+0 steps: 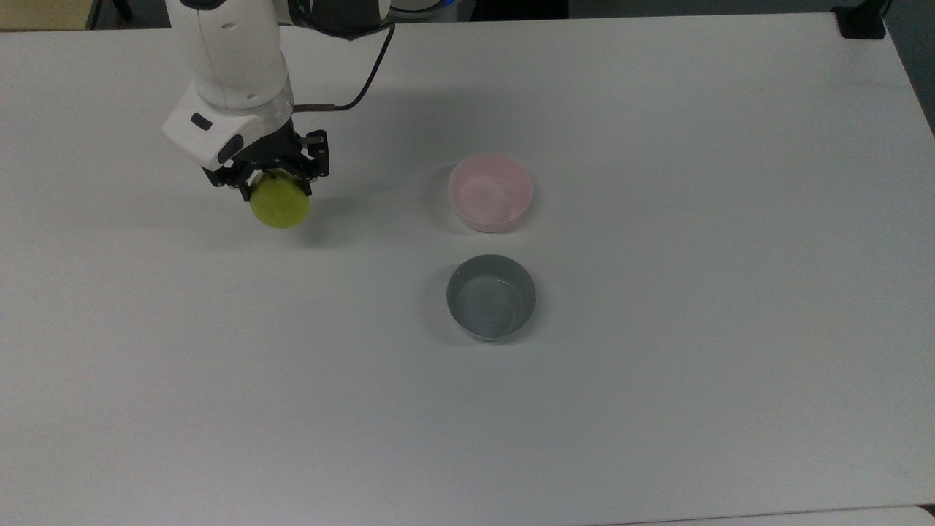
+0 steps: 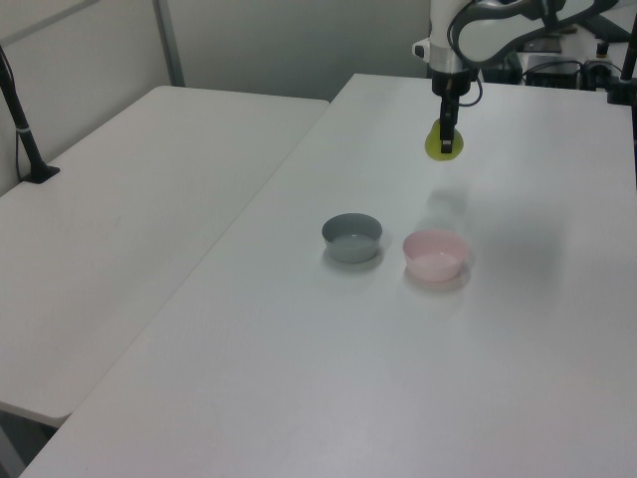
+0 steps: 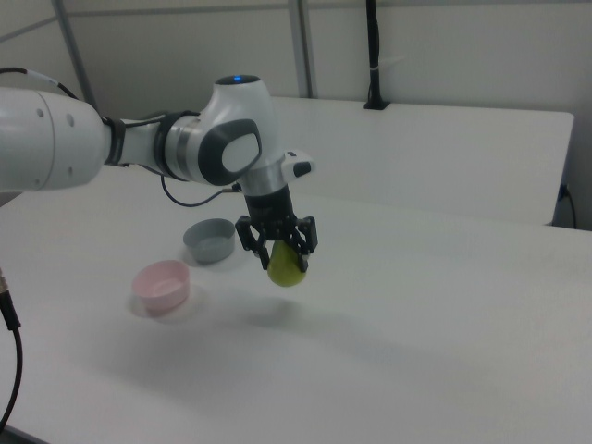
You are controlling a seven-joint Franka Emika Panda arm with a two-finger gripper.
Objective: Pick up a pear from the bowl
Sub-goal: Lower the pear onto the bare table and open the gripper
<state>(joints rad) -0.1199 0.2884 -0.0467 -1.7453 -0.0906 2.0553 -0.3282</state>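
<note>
End effector (image 1: pixel 276 183) clamped on pear (image 1: pixel 280 204), held clear above surface (image 1: pixel 657 402) toward top view's left side. Pink bowl (image 1: pixel 489 192) mid-surface, empty; grey bowl (image 1: pixel 491 296) nearer front edge. Pick step looks complete; next: hold grip steady.

From the top view we looked steeply down on the table (image 1: pixel 657 409); the left and right views faced it from opposite ends (both lower, farther off). All three shared the pink bowl (image 1: pixel 489 192) and grey bowl (image 2: pixel 351 237).
</note>
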